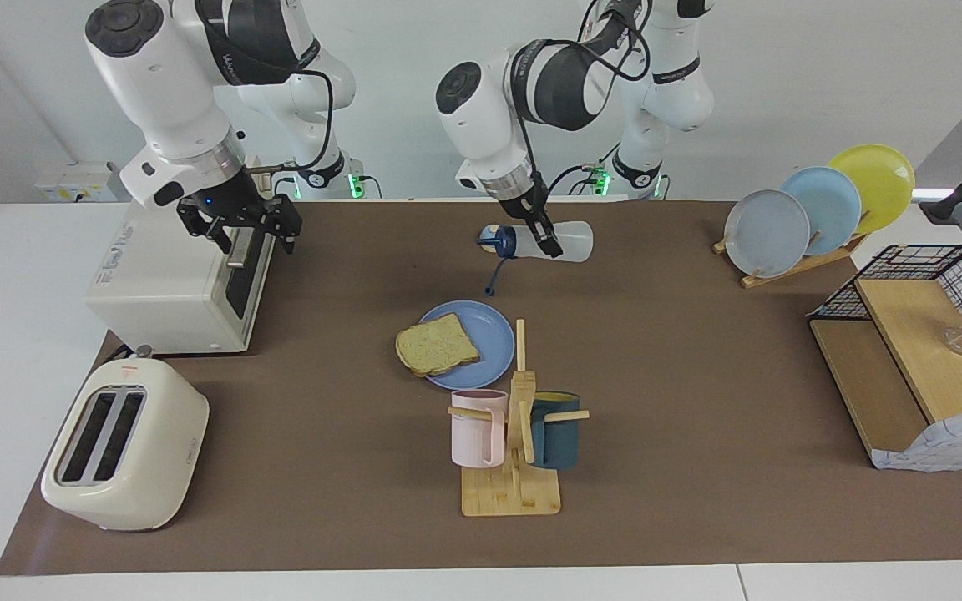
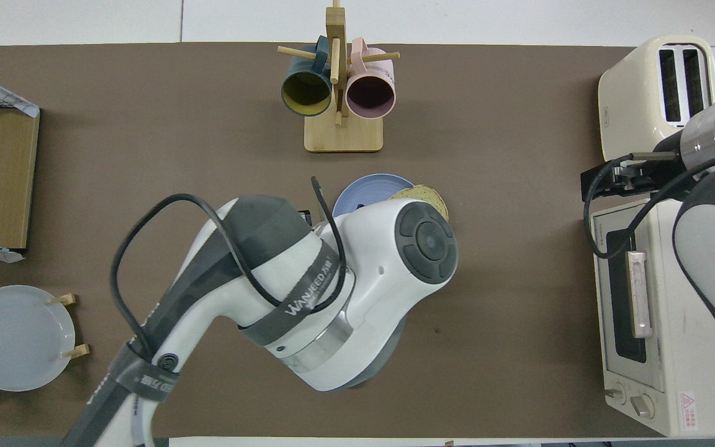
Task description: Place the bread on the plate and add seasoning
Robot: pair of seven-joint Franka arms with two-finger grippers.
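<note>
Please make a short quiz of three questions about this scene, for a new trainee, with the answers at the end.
1. True or false: the bread lies on the blue plate.
2. What does the left claw hold? A) a pink mug B) the seasoning bottle C) a yellow plate
3. Fill in: the right claw is open and holds nothing, over the ____.

Key:
1. True; one side of the slice hangs over the rim.
2. B; the bottle lies on its side in the air, with its dark cap toward the right arm's end of the table.
3. toaster oven.
</note>
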